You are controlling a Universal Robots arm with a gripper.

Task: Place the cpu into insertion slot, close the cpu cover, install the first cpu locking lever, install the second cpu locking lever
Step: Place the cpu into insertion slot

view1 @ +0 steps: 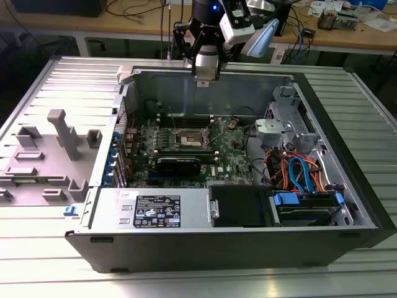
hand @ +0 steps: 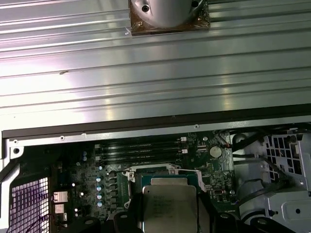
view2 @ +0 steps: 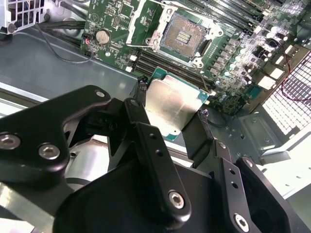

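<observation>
My gripper (view1: 204, 73) hangs above the far wall of the open computer case, shut on the cpu (view2: 171, 110). The cpu is a flat silvery square on a green base, clamped by its edges between the two black fingers (view2: 141, 90). In the first wrist view the cpu (hand: 170, 201) covers part of the insertion slot (hand: 160, 175) far beneath it. The insertion slot (view2: 187, 35) lies uncovered on the green motherboard, its pale contact field showing. In the exterior view the slot (view1: 189, 140) sits mid-board, well below and nearer than the gripper. The cpu cover's metal frame (view2: 155, 28) borders the slot.
The case wall (view1: 211, 77) runs right under the gripper. Long black memory slots (view2: 160, 60) lie beside the socket. A black shroud (view1: 239, 205) and coloured cables (view1: 298, 174) fill the exterior view's right. A grey fixture (view1: 59, 133) stands on the ribbed table at its left.
</observation>
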